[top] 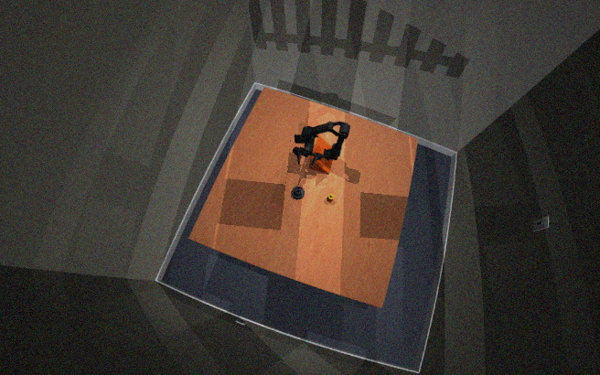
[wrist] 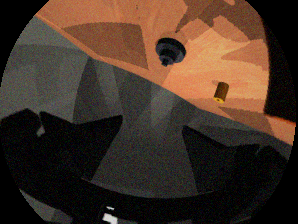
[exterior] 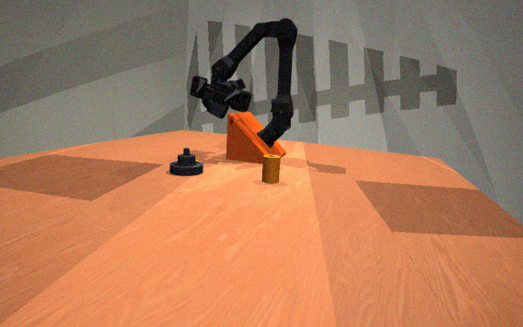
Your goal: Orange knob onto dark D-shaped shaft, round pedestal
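The orange knob (top: 330, 198) (exterior: 270, 169) (wrist: 221, 92), a yellow-orange cylinder, stands upright on the table with its hole facing up. The round dark pedestal (top: 292, 193) (exterior: 186, 168) (wrist: 179, 48) stands apart from it, to its left in the top and exterior views. The thin dark shaft (exterior: 186, 151) (wrist: 165, 63) points up from the pedestal's stepped centre and bears nothing; its flat side cannot be made out. My gripper (top: 305, 163) (exterior: 232, 112) (wrist: 153, 124) is open and empty. It hangs well above the table, behind the pedestal and knob as the exterior camera sees them, touching neither.
An orange wedge-shaped mount (top: 323, 164) (exterior: 241, 142) stands under the arm, behind the knob and pedestal in the exterior view. The wooden table (top: 321, 251) (exterior: 222, 251) carries dark square shadows on both sides. Grey walls stand beyond the table.
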Action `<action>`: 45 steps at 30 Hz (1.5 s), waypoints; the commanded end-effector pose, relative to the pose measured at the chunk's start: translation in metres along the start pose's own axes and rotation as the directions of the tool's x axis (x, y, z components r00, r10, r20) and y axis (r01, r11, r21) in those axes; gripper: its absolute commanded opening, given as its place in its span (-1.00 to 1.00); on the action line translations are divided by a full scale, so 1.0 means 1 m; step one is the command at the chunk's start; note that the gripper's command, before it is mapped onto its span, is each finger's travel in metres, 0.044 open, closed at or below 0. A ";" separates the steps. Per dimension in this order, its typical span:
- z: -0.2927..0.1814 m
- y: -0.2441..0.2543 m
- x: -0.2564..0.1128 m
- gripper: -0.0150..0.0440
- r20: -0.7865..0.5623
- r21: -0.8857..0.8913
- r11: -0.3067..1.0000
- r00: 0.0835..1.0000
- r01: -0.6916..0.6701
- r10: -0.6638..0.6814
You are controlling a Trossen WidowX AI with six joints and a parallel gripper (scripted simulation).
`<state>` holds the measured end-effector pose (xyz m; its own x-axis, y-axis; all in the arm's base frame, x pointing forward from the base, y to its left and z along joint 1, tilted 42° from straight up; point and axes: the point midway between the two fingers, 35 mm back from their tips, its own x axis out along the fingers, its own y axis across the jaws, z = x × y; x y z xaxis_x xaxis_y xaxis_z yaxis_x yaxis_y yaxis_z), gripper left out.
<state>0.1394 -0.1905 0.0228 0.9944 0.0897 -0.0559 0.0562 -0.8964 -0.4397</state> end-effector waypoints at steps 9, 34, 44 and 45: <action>-0.010 -0.029 0.048 1.00 0.318 -0.463 0.775 0.897 0.430 -0.307; -0.051 -0.195 0.153 1.00 0.947 -0.297 -0.939 0.182 0.176 -0.265; -0.020 -0.204 0.160 1.00 0.947 -0.297 -0.939 0.182 0.175 -0.266; -0.018 -0.205 0.160 1.00 0.947 -0.298 -0.938 0.182 0.175 -0.266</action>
<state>0.2895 -0.0124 0.1317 0.0868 0.6614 -0.7450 0.1452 0.7314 0.6663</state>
